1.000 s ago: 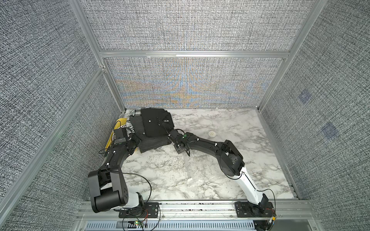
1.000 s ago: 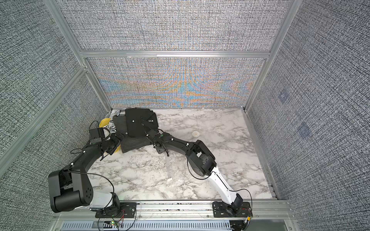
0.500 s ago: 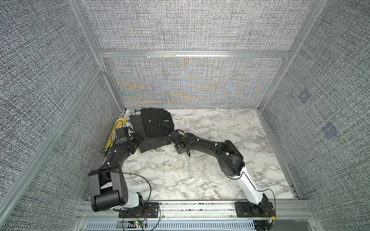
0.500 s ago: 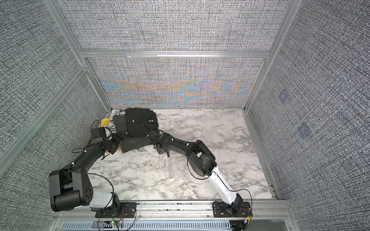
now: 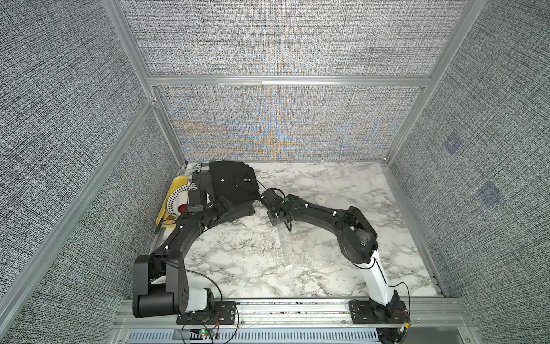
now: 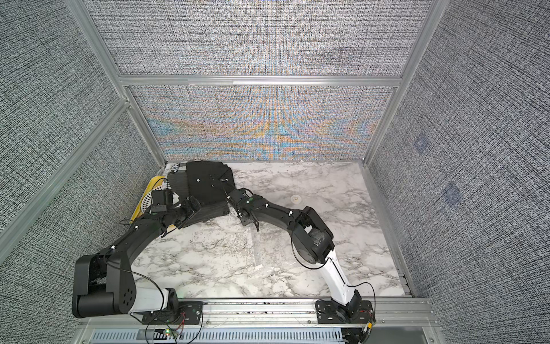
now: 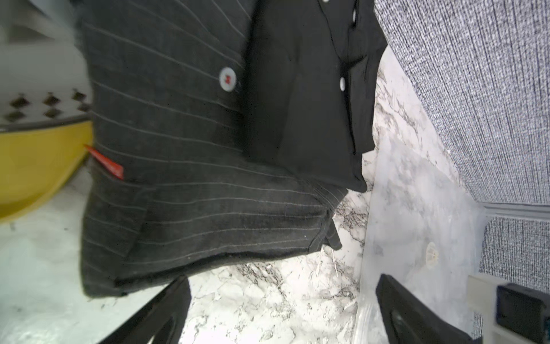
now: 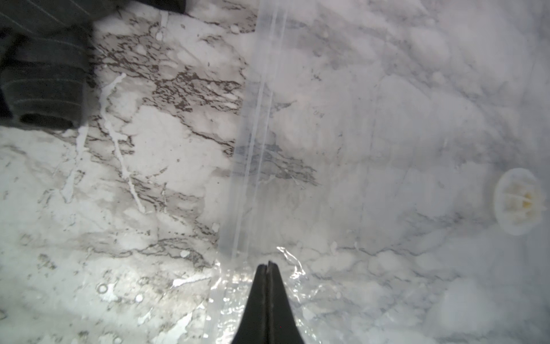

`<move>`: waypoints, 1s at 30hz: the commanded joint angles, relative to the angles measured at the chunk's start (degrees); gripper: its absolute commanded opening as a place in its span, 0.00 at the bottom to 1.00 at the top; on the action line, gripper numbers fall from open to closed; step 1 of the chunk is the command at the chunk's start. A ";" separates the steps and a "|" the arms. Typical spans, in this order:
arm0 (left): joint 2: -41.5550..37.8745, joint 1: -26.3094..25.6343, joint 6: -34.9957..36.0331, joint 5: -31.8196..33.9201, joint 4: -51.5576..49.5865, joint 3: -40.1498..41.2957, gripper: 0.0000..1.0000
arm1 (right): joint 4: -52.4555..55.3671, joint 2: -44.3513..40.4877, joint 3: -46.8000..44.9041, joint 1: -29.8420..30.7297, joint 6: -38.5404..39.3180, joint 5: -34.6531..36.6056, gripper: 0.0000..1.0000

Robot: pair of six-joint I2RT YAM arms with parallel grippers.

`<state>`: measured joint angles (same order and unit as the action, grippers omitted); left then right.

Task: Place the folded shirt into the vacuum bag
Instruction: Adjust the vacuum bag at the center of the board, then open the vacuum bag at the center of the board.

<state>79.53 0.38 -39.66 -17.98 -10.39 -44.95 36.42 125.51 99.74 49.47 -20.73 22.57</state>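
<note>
Marble table (image 5: 238, 268) | right gripper (image 8: 268, 263) pinches vacuum bag (image 8: 387, 134), wrist-view only | left gripper (image 7: 281, 281) wide

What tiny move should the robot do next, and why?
Probably lift the right claw slightly: it looks shut on the zip edge of the vacuum bag, so raising it should open the mouth for the folded shirt, which lies beside the open left claw.

Marble bench (image 6: 327, 268) inside fabric-walled enclosure. Back left corner: stack of dark folded shirts (image 6: 205, 187) beside yellow tray (image 6: 152, 181). Mid-bench: clear vacuum bag (image 6: 273, 250), flat, with round white valve (image 6: 295, 198). Left arm (image 6: 134, 235) reaches the stack, right arm (image 6: 276, 214) the bag's edge.
</note>
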 commanded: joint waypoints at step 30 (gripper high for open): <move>-2.27 -4.78 0.09 -3.08 3.98 6.18 1.00 | -11.84 -5.75 -13.66 -6.29 -0.90 -19.24 0.20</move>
<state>77.12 -3.09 -39.44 -18.74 -9.08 -38.92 24.16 121.32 86.67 43.51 -21.12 4.84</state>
